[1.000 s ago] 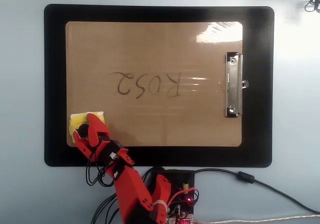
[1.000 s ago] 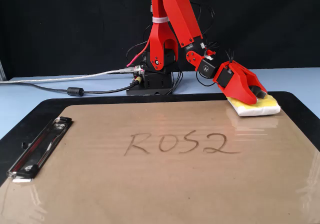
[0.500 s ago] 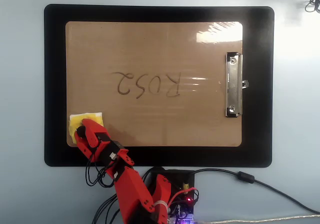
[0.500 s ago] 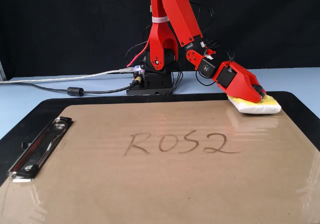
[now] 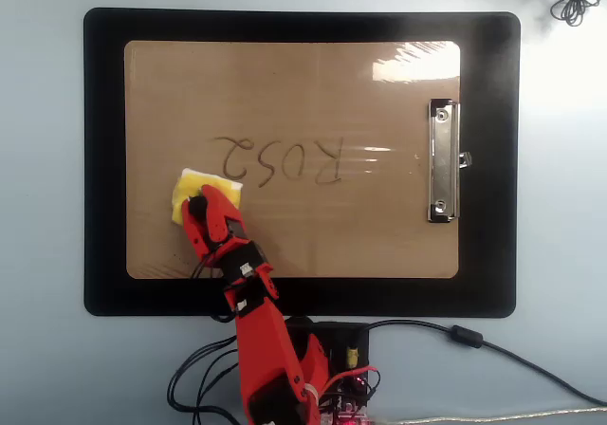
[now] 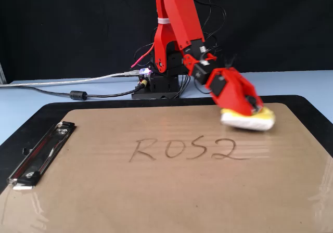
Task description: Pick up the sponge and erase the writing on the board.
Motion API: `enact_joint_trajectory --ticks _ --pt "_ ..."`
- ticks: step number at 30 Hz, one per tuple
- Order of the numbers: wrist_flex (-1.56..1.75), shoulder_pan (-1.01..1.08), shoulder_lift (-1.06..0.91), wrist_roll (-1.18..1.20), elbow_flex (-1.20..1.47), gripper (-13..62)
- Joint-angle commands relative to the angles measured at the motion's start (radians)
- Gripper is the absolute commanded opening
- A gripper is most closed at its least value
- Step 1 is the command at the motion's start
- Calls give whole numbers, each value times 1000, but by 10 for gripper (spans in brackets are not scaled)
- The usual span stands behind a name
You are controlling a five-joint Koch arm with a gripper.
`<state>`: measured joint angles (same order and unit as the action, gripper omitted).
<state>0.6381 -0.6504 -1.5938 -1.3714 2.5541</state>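
Observation:
The yellow sponge [image 5: 194, 188] hangs just over the brown board [image 5: 360, 240], below the left end of the writing [image 5: 280, 159] in the overhead view. My red gripper [image 5: 201, 207] is shut on it from above and covers its middle. In the fixed view the sponge [image 6: 248, 120] is blurred and sits a little above the board [image 6: 156, 202], behind and to the right of the writing [image 6: 188, 150], with the gripper [image 6: 251, 106] on top of it. The "ROS2" strokes look whole.
The board lies on a larger black mat [image 5: 104, 159]. Its silver clip [image 5: 442, 159] is at the right in the overhead view and at the left [image 6: 39, 152] in the fixed view. The arm's base [image 6: 162, 82] and cables [image 6: 78, 93] stand beyond the mat's edge.
The gripper has carried the sponge off the board's corner, inward and toward the writing. In the fixed view the sponge has risen slightly and shifted left.

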Motion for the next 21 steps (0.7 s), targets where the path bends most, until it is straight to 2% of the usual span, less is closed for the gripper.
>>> enact_joint_trajectory --ticks 1,5,10,14,21 --pt "86 140 -31 9 -75 -79" --pt "18 362 21 5 -249 -79" --pt "-63 575 227 -3 -423 -80" --pt "-75 617 176 -31 -276 -80" --pt "-124 755 -117 -97 101 -80"
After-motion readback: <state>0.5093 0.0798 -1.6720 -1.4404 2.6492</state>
